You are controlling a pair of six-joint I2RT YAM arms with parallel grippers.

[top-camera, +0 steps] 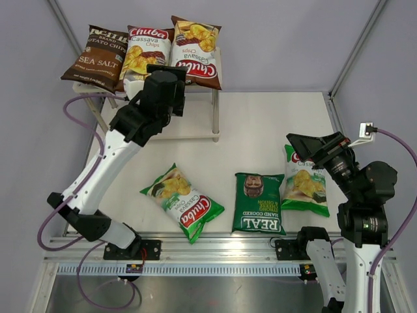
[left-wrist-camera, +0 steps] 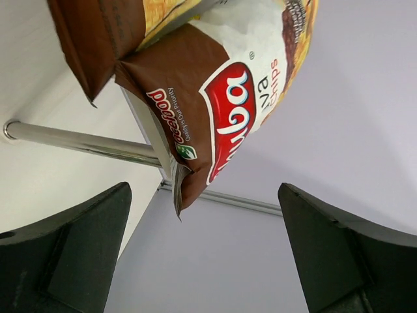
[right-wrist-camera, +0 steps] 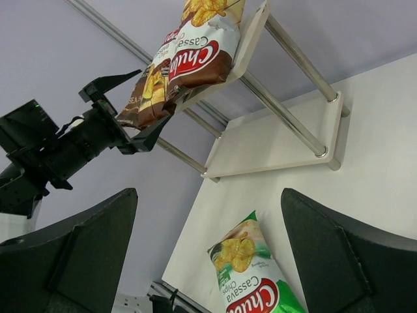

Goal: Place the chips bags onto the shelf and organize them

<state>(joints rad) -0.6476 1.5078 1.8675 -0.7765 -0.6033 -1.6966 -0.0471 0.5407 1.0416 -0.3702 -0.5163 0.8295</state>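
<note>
The shelf (top-camera: 192, 124) stands at the back left. Its top board holds a dark brown Sea Salt bag (top-camera: 98, 55) and two brown/white Chuba bags (top-camera: 146, 51) (top-camera: 195, 52). My left gripper (top-camera: 151, 73) is open and empty at the front edge of that board, just in front of the bags. In the left wrist view (left-wrist-camera: 205, 261) a brown Chuba bag (left-wrist-camera: 228, 111) overhangs the board edge. On the table lie a green Chuba bag (top-camera: 182, 202), the REAL bag (top-camera: 259, 203) and a second green Chuba bag (top-camera: 303, 182). My right gripper (top-camera: 301, 145) is open and empty above that second bag.
The shelf's lower board (right-wrist-camera: 273, 143) and silver legs (left-wrist-camera: 78, 140) show in the wrist views. The right wrist view also shows the left gripper (right-wrist-camera: 127, 114) and the first green Chuba bag (right-wrist-camera: 251, 280). A metal rail (top-camera: 215, 244) runs along the near edge. Pale walls enclose the table.
</note>
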